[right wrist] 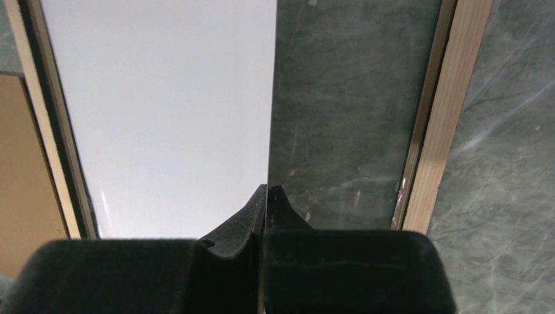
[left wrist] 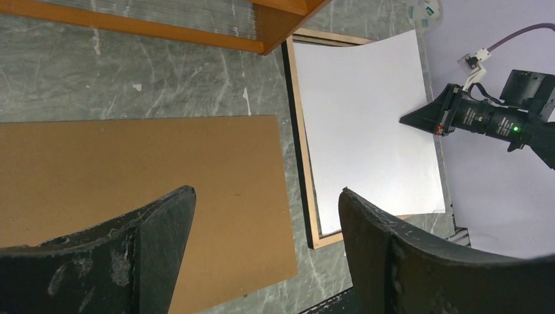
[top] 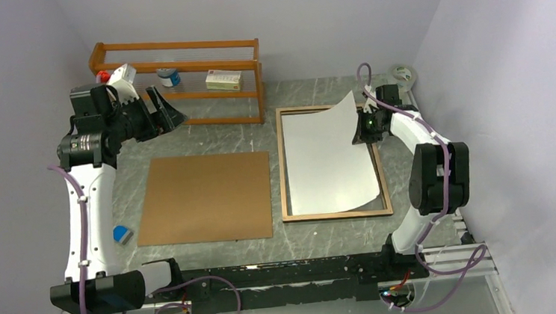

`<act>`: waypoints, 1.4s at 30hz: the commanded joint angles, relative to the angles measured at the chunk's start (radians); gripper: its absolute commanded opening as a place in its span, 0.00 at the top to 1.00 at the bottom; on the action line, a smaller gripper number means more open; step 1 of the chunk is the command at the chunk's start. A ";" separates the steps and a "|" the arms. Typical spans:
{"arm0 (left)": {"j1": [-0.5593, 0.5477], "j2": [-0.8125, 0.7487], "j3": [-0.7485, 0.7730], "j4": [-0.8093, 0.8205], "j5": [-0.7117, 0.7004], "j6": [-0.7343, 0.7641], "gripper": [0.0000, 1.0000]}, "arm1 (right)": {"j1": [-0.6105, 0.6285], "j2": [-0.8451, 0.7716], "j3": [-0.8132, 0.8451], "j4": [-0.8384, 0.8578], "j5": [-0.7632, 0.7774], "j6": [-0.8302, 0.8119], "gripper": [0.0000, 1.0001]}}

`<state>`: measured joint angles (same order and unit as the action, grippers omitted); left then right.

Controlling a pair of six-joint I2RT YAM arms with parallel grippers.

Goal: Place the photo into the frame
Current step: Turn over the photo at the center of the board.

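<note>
The frame [top: 337, 214] lies flat at the table's middle right, its wood-coloured reverse up; it also shows in the left wrist view [left wrist: 304, 163] and the right wrist view [right wrist: 445, 111]. The photo [top: 331, 156], white reverse up, lies inside the frame with its far right edge lifted and curled. It shows in the left wrist view [left wrist: 366, 131] and the right wrist view [right wrist: 163, 111] too. My right gripper [top: 363, 125] is shut on the photo's right edge [right wrist: 268, 190]. My left gripper [top: 174, 114] is open and empty, held high near the shelf rack; its fingers [left wrist: 163, 222] frame the backing board.
A brown backing board [top: 205, 198] lies left of the frame, also in the left wrist view [left wrist: 131, 183]. An orange-brown shelf rack [top: 179, 78] stands at the back with small items. A blue object [top: 123, 234] lies by the left arm. A tape roll [top: 403, 73] sits at the back right.
</note>
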<state>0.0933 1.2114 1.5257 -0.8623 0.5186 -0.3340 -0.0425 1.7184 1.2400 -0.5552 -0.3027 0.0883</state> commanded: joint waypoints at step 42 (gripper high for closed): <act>-0.045 0.124 -0.042 -0.079 -0.231 -0.029 0.18 | 0.033 -0.265 -0.025 0.074 0.510 0.163 0.15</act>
<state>0.0505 1.3151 1.5230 -0.9318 0.3584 -0.3393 -0.0334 1.5253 1.1576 -0.4786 0.1062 0.2161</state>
